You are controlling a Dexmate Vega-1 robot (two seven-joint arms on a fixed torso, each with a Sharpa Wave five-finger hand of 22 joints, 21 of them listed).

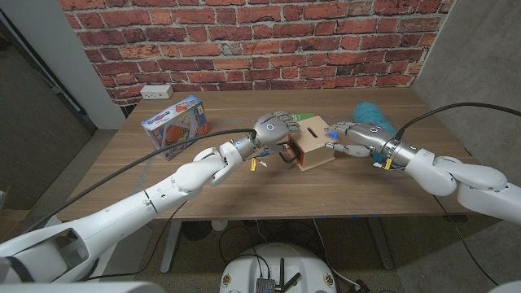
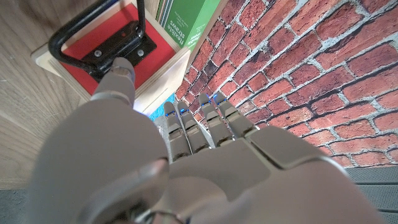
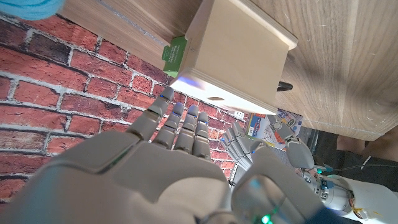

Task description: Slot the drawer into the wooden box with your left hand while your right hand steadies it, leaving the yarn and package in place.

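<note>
A light wooden box (image 1: 316,150) lies mid-table with a slot in its top. The drawer's red front (image 2: 102,38) with a black handle (image 1: 286,155) sits in the box's left end. My left hand (image 1: 273,130) reaches over that end with its fingers spread above the box top, and its thumb (image 2: 120,73) touches the red front at the top of the handle. My right hand (image 1: 352,137) is at the box's right end, fingers apart, fingertips (image 3: 180,121) against or very near the side. Teal yarn (image 1: 374,114) lies behind my right hand. A green package (image 1: 305,118) lies behind the box.
A colourful toy package (image 1: 173,124) lies at the left of the table (image 1: 244,191). A white power strip (image 1: 155,91) sits at the far left edge against the brick wall. Bare wood stretches in front of the box toward the near edge.
</note>
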